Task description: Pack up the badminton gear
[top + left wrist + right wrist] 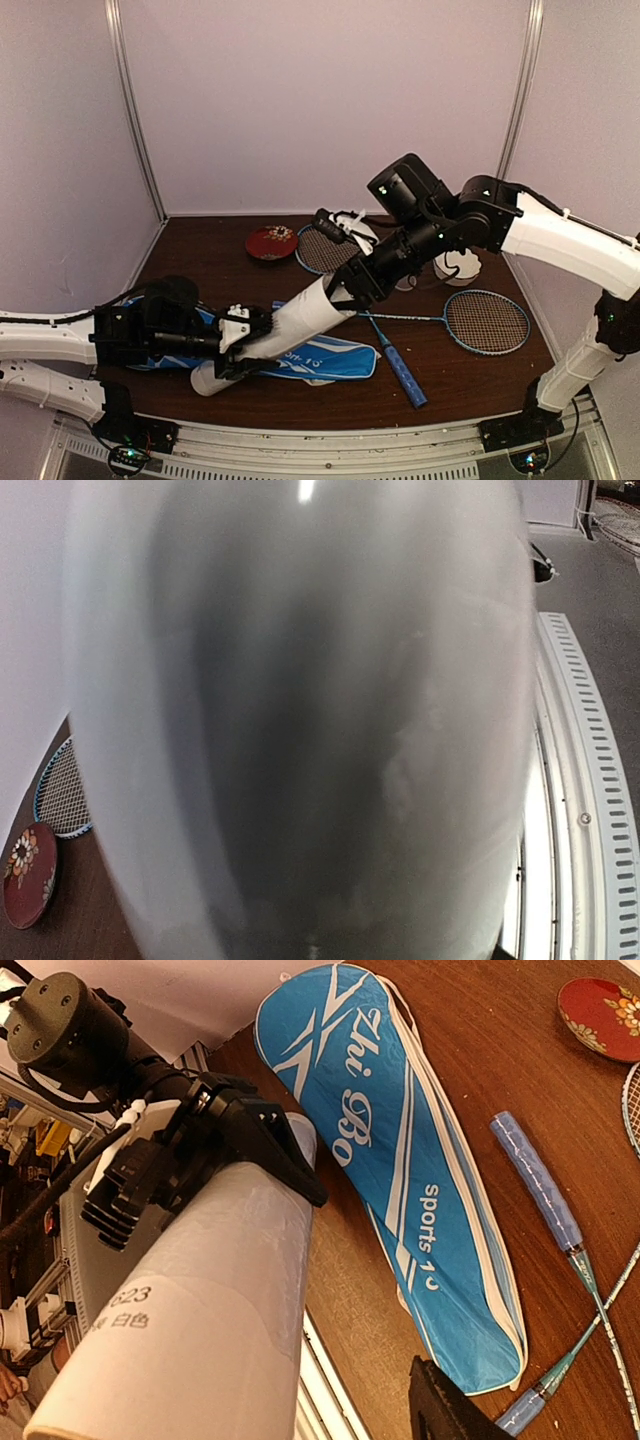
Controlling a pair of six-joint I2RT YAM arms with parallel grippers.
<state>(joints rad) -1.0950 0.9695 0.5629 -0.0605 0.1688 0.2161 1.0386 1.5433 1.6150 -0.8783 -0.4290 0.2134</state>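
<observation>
Between my two hands the long white tube (296, 320) slants from near left up to far right, above the blue racket bag (400, 1160). My left gripper (240, 338) clamps it near the low end. My right gripper (350, 288) meets the top end (whether it grips, I cannot tell). The tube looks glossy and smooth, with small print.

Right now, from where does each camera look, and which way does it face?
Top external: above, behind the bases, facing the far wall; left arm and right arm show.
Left wrist: against the white tube, which fills it; no fingers visible.
Right wrist: along the tube toward the left gripper; one own finger shows.
All share the red dish.
</observation>
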